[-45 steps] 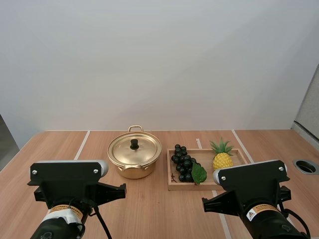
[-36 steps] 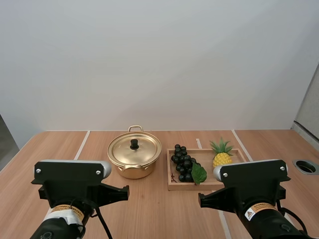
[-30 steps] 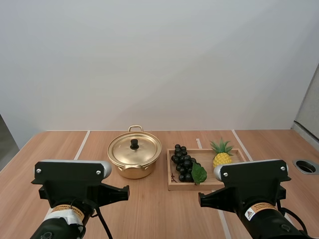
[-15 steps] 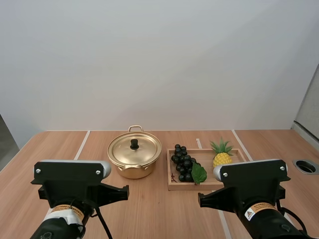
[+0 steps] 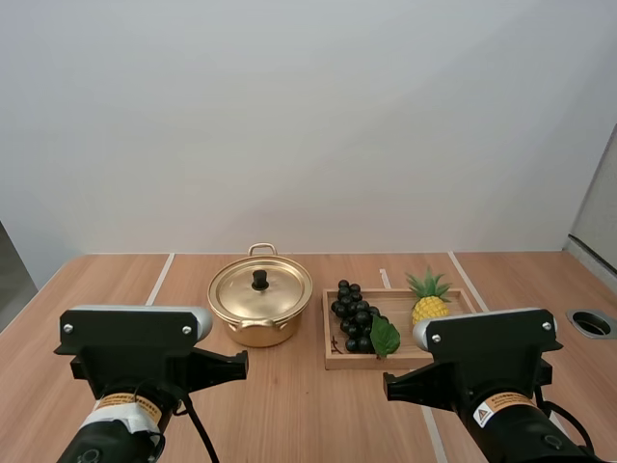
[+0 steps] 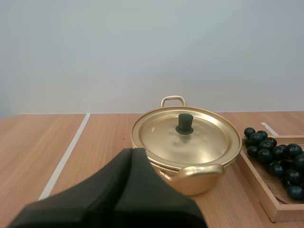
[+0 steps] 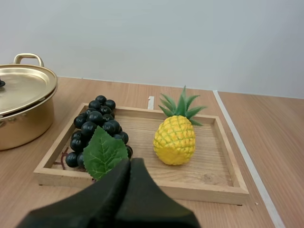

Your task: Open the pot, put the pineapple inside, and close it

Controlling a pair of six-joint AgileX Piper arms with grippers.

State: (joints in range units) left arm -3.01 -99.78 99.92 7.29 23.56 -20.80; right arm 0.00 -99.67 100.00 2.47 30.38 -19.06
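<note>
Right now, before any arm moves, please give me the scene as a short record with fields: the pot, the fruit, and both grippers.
pot: gold, on the table, left of the wooden tray
lid: on the pot
pineapple: standing in the tray's right part
grapes: in the tray's left part, apart from the pineapple
left gripper: shut on nothing, facing the pot, not touching it
right gripper: shut on nothing, before the tray
task: not yet begun

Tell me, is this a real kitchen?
Probably not: it looks like a robot practice bench. A robot's left arm and right arm face a plain wooden table with white lines, and it holds a gold pot and a wooden tray with a pineapple and grapes.
</note>
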